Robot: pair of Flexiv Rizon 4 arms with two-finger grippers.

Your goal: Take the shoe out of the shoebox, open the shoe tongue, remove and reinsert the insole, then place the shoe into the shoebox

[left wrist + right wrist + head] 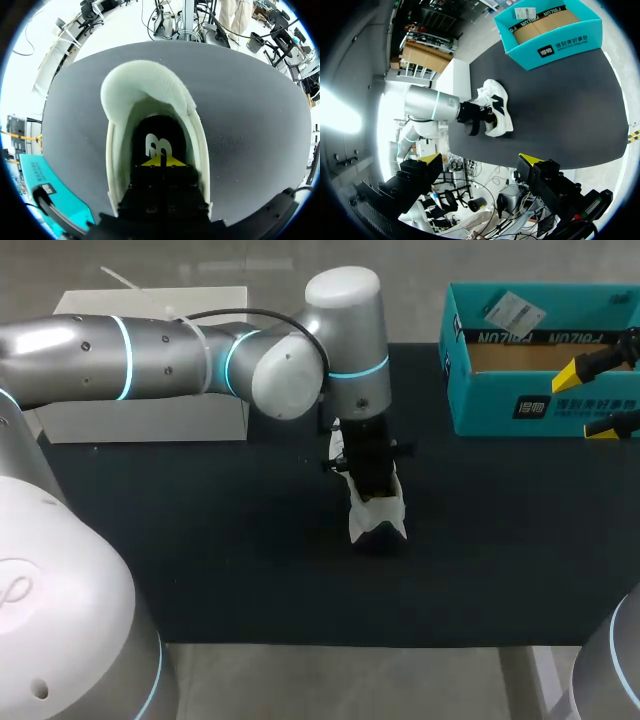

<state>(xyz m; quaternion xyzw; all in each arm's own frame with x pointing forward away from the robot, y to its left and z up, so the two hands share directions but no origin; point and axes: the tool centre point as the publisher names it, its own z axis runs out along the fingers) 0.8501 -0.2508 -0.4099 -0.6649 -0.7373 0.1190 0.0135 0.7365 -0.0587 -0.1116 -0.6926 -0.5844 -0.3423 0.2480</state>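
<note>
Left claw (160,161) sunk inside the white shoe (377,512), mid-surface (200,540).
Closed tip to tip just above the insole (158,146); right claw (480,161) spread wide, well apart from the shoe, beside the teal shoebox (500,408) at the far right.

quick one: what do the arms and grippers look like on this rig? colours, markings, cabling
The left arm has silver-grey rounded links with glowing cyan rings at the joints, and a black cable loops along it. The right arm has the same pale grey shell with a cyan ring. The left gripper and right gripper have black blocky bodies and bright yellow wedge-shaped fingertips.
</note>
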